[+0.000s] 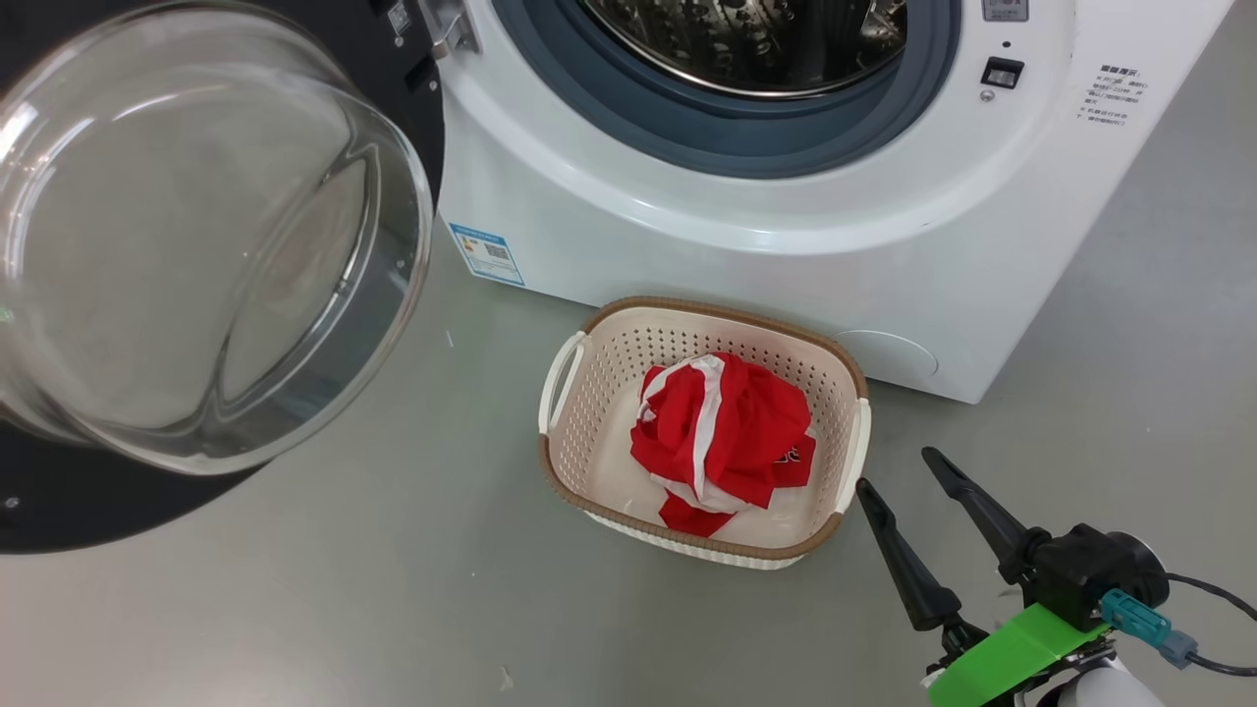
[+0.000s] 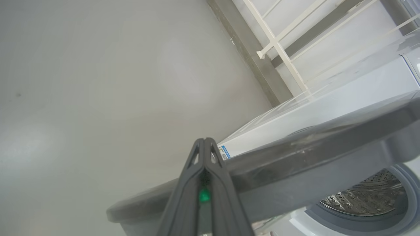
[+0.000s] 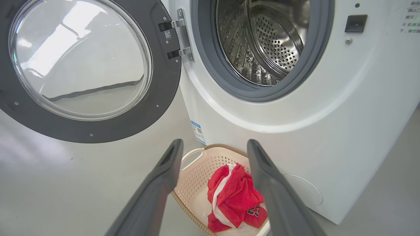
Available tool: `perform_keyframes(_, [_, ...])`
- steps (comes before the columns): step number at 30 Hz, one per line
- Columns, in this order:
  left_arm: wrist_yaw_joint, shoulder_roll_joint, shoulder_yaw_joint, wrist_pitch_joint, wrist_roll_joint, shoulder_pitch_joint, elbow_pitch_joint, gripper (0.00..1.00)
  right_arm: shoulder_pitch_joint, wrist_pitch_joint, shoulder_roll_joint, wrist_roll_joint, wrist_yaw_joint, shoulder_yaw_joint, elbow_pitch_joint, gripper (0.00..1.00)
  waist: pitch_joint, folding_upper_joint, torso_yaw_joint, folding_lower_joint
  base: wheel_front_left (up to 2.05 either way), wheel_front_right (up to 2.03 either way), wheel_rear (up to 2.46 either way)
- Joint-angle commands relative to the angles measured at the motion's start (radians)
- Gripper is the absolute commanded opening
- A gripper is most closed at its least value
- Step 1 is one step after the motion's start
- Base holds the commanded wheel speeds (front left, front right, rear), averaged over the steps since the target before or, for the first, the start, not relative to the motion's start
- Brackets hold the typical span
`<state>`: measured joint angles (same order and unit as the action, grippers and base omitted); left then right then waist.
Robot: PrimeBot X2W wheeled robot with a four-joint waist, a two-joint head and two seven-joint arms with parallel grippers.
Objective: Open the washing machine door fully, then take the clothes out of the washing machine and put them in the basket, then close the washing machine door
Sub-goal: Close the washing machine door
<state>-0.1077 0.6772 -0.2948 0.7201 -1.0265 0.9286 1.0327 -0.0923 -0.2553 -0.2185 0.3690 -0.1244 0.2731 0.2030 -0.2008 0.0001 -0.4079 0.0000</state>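
The white washing machine [image 1: 687, 226] stands with its steel drum [image 3: 262, 42] bare inside. Its round black-rimmed door [image 3: 82, 65] hangs wide open to the left, the glass bowl [image 1: 187, 245] bulging toward me. On the floor in front sits the cream basket [image 1: 589, 393], and the red and white clothes [image 1: 722, 432] lie bundled in it. My right gripper [image 1: 896, 473] is open and empty, just right of the basket's near corner; its fingers [image 3: 157, 183] frame the basket. My left gripper [image 2: 205, 141] is shut on nothing, its tips by the grey edge of the door [image 2: 311, 164].
Grey floor [image 1: 393, 609] stretches around the basket and to the right of the machine. A white rail frame [image 2: 279, 42] stands against the wall beyond the machine in the left wrist view. A blue label [image 1: 486, 252] marks the machine's lower left front.
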Motion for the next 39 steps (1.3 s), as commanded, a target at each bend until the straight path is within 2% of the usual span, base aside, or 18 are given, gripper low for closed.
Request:
perform_keyframes(1, [-0.022,0.027,0.006,0.033,-0.019,-0.021,-0.047,0.0,-0.02,-0.006,-0.002,-0.008,-0.006,0.017,-0.024,1.0,0.003,-0.0001,0.0,0.0,0.0,0.0,0.0])
perform_keyframes(19, [-0.023,0.01,0.059,0.262,-0.18,-0.201,-0.361,0.0,-0.012,-0.006,0.02,-0.006,-0.006,0.009,-0.025,1.0,0.04,-0.0001,0.017,0.0,0.0,0.0,0.0])
perform_keyframes(28, [-0.023,0.006,0.074,0.369,-0.294,-0.269,-0.54,0.0,-0.003,-0.006,0.029,-0.005,-0.006,0.002,-0.026,1.0,0.056,-0.0001,0.041,0.0,0.0,0.0,0.0])
perform_keyframes(39, [-0.023,-0.044,0.146,0.407,-0.38,-0.328,-0.769,0.0,-0.001,-0.006,0.034,-0.006,-0.006,-0.009,-0.031,1.0,0.06,-0.0001,0.082,0.0,0.0,0.0,0.0])
